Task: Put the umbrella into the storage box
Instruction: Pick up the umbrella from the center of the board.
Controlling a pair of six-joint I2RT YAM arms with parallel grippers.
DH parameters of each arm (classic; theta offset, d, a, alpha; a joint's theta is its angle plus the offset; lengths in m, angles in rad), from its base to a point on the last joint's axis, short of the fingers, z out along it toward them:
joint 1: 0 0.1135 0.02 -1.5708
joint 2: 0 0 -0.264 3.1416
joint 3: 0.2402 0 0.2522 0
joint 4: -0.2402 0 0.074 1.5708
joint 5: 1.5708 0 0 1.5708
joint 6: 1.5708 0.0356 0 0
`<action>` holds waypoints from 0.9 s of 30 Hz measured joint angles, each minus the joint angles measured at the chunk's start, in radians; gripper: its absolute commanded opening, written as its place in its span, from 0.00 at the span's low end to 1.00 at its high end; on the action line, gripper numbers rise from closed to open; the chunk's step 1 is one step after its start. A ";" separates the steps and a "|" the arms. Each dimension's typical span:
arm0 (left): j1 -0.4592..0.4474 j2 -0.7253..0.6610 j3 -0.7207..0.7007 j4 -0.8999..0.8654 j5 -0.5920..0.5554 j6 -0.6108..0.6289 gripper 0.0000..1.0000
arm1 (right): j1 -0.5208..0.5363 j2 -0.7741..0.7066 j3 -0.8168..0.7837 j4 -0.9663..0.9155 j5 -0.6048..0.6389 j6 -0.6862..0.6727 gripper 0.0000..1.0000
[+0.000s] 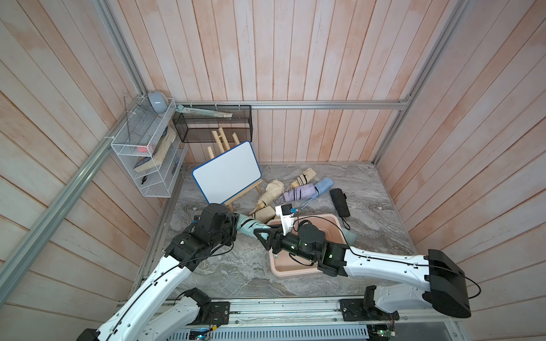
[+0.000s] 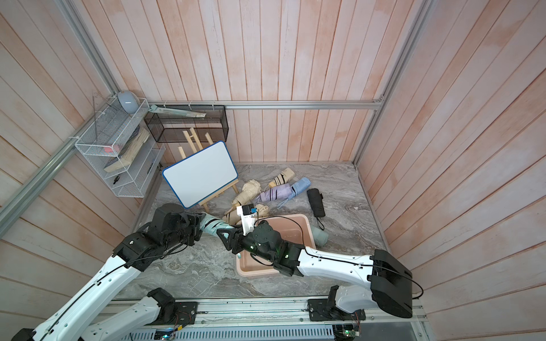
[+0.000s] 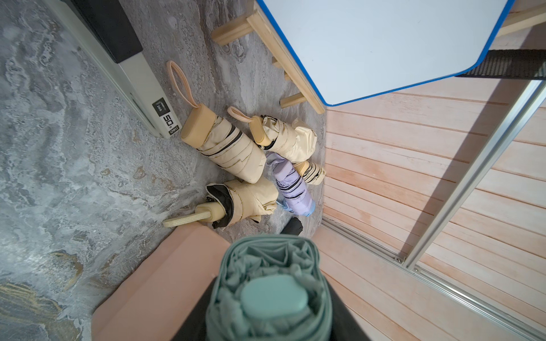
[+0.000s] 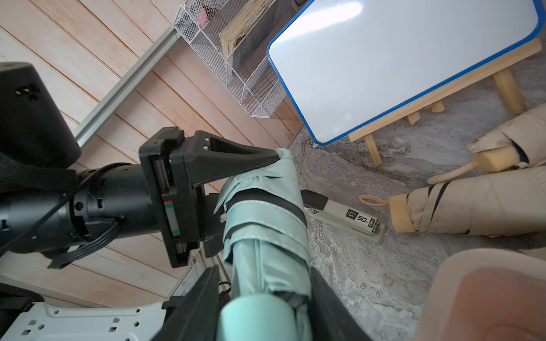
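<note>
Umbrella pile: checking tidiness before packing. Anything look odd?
One beige folded fabric umbrella is loosely wrapped; its black lining spills out round the handle. A grey metal stapler lies beside the pile.

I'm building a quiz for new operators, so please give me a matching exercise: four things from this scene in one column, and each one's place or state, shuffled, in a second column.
Things:
1. mint umbrella
2. black umbrella
3. whiteboard
4. storage box

Places or states:
A. propped on a wooden easel
B. standing on the table, under the right arm
C. clamped between the left gripper and the right gripper
D. lying folded on the table beyond the box

Pairs: 1-C, 2-D, 3-A, 4-B.
</note>
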 measured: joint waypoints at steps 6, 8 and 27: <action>0.003 0.000 0.000 0.008 -0.001 -0.003 0.32 | -0.022 0.010 -0.002 0.027 -0.044 0.031 0.24; 0.004 0.000 -0.002 0.017 -0.001 -0.003 0.49 | -0.028 0.010 -0.005 0.034 -0.055 0.038 0.14; 0.005 -0.149 -0.021 0.124 -0.171 0.550 1.00 | -0.170 0.000 -0.081 0.029 -0.145 0.073 0.00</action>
